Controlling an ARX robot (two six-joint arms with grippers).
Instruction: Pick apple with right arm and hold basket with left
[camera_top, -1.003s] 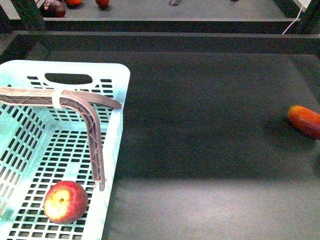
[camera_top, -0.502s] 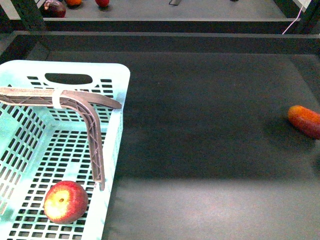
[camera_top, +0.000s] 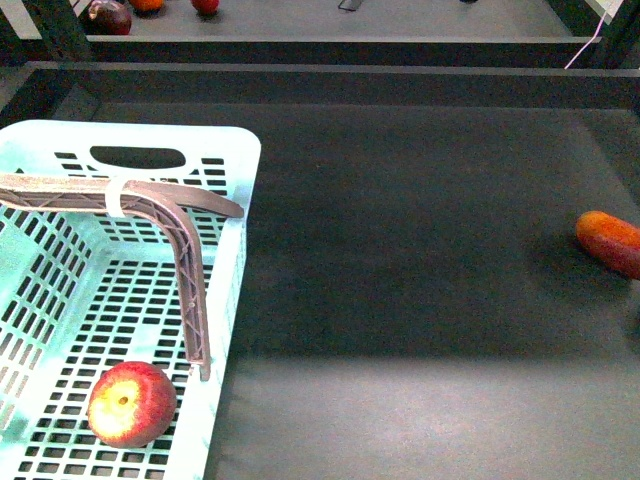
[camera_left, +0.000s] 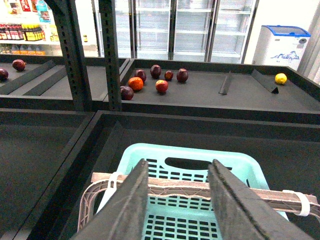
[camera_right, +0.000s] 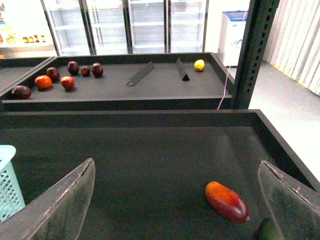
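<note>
While your front camera is showing neither arm, the basket (camera_top: 235, 180) is sitting at about 8 o'clock on the dark table (camera_top: 420, 260), running off the frame's left and bottom edges. The apple (camera_top: 131, 403) is lying on the slotted floor inside it, close to the basket's right-hand wall, stem dimple facing up. A grey-brown ribbed handle (camera_top: 185, 270) is lying across the basket's rim and bending down toward the apple, its tip ending just beside the fruit; you cannot tell whether they are touching.

You are getting wide open room to the right of the basket: bare dark surface is stretching from the basket wall out to an elongated orange-red fruit (camera_top: 610, 240) at 3 o'clock, hard against the frame edge. The table's raised back lip is running across at 12 o'clock.

Your left gripper (camera_left: 177, 200) is hanging over the basket (camera_left: 190, 170) with its fingers (camera_left: 127, 205) spread apart, straddling the handle (camera_left: 170, 189) below without pinching it, so far as the wrist view is showing.

Your right gripper (camera_right: 175, 200) is standing wide open over bare table, holding nothing, with the elongated fruit (camera_right: 226, 201) lying between its fingers (camera_right: 60, 205) in view, nearer the right-side one.
</note>
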